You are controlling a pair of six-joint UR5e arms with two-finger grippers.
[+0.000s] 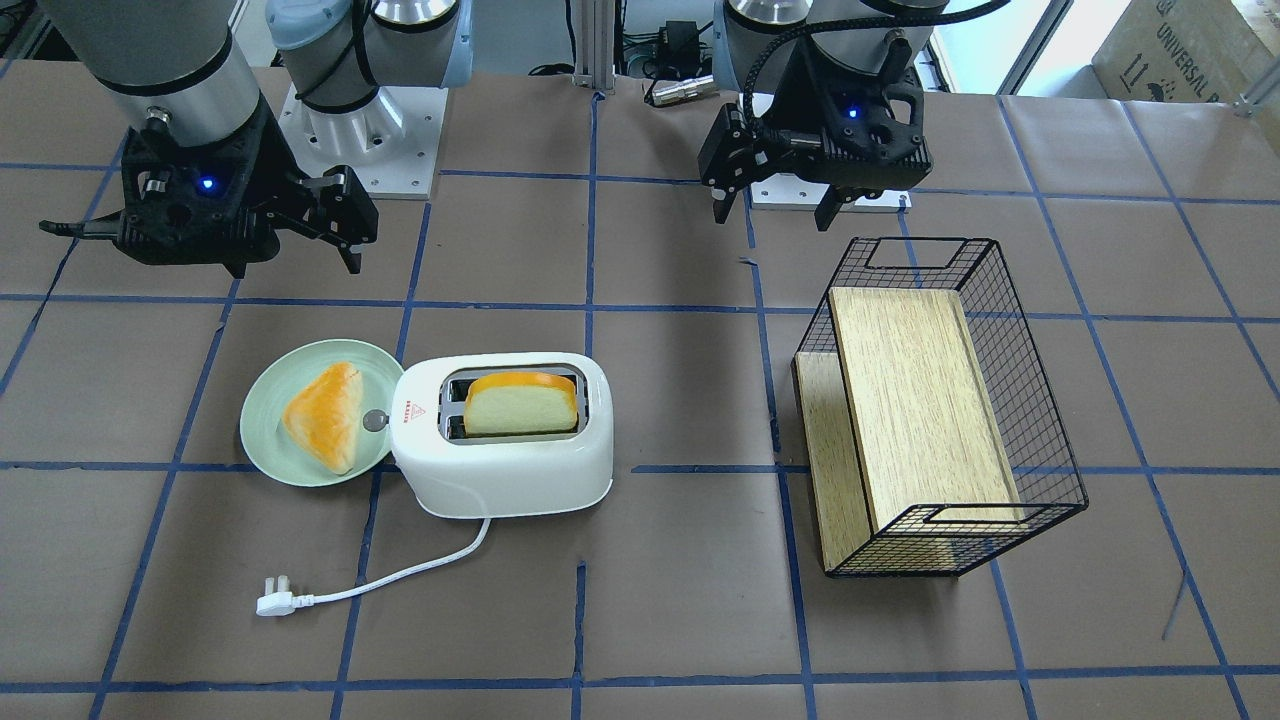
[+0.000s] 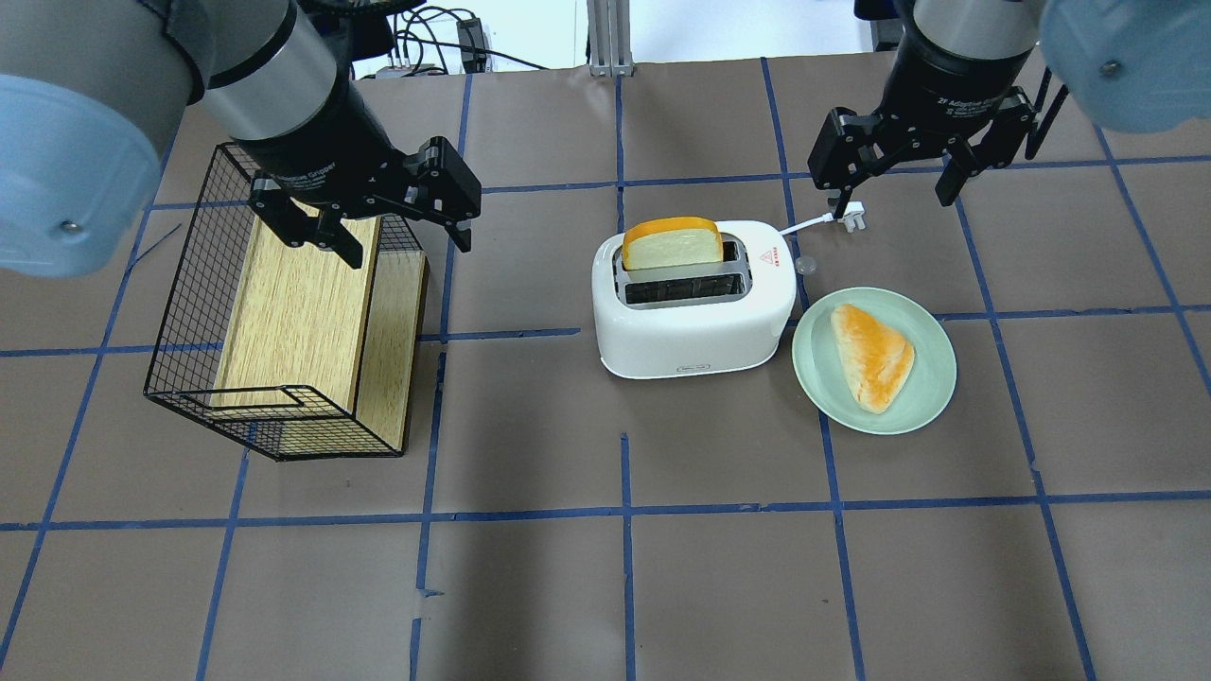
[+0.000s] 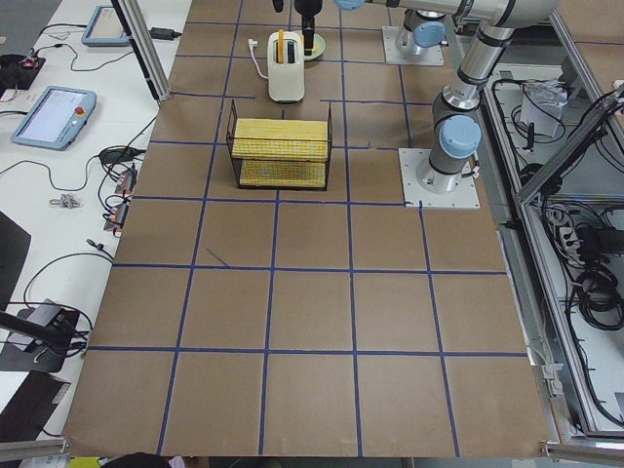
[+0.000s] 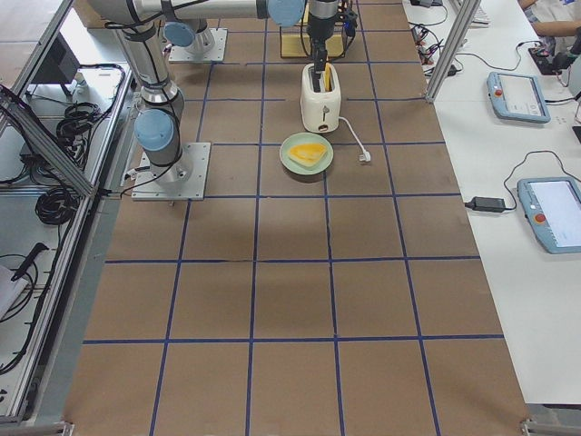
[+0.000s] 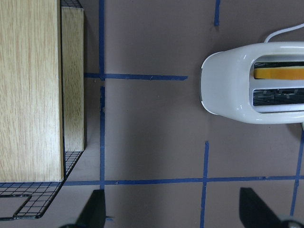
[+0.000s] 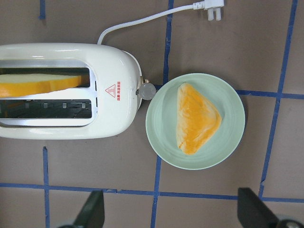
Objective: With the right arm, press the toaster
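One bread slice (image 2: 674, 248) standing in the white toaster (image 2: 695, 331), right gripper (image 2: 892, 194) spread apart, raised near the green plate (image 2: 823, 364), left gripper (image 2: 407, 244) spread apart above the wire basket (image 2: 189, 284).

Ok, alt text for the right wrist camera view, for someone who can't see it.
A white toaster, seen from above, holds a bread slice in one slot; its grey knob sits beside a green plate with a triangular pastry. Its plug lies loose at top, and the open right claw shows at the bottom edge.

Brown table (image 2: 946, 586), blue grid (image 2: 626, 567), white bench (image 4: 554, 345)
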